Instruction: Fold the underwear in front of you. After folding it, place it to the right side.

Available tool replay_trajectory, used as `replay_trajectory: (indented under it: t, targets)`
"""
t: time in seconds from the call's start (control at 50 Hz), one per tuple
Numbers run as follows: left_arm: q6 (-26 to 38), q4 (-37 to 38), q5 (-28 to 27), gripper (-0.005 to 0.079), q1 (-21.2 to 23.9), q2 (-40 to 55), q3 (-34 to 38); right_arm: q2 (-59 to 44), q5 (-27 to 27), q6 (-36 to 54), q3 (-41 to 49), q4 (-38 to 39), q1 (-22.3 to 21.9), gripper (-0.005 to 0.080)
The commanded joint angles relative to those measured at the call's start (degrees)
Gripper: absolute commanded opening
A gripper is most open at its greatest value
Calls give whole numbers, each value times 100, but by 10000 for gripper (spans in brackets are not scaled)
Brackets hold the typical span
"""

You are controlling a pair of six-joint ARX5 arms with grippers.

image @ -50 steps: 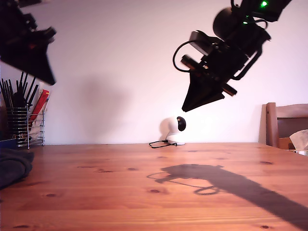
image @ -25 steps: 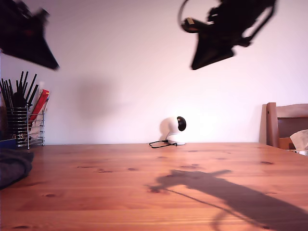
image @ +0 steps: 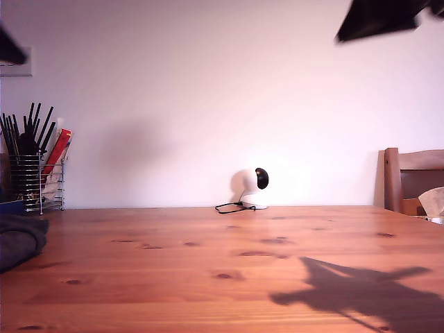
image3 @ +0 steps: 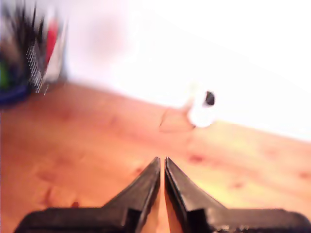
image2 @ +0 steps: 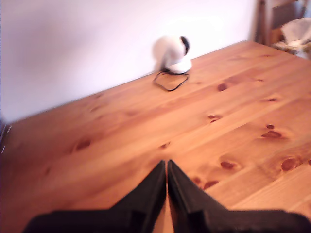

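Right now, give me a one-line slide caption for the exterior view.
Dark folded underwear at the exterior view's left edge of a wooden table, both arms raised almost out of frame.

The underwear (image: pixel 19 239) is cut off at the exterior view's left edge; the second wrist view is blurred.

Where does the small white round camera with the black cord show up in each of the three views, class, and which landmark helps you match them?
Exterior view: the white camera stands at mid-table by the back wall.
First wrist view: it sits far across the wooden table, near the wall, beyond the shut end effector tips.
Second wrist view: blurred, it shows past the tips, against the wall.
Shared landmark: the line where table meets white wall.
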State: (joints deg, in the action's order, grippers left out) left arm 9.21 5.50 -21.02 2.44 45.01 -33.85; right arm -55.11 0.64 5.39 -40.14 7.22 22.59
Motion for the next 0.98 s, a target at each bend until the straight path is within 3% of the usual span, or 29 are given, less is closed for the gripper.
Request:
replay_trajectory:
  t: [0.0, 0.14, 0.48, 0.96]
  targets:
    - [-33, -92, -22, -24, -44, -249, 212, 181, 83, -31, 334, 83, 11, -13]
    - [-177, -87, -15, -24, -61, -831, 404, 791, 463, 216, 809, 317, 7, -13]
    - [-330, -74, -20, -24, -55, -1246, 437, 1244, 424, 210, 1001, 313, -4, -13]
    - [-640, 7, -17, -24, -55, -1241, 437, 1241, 442, 210, 1001, -1432, -15, -13]
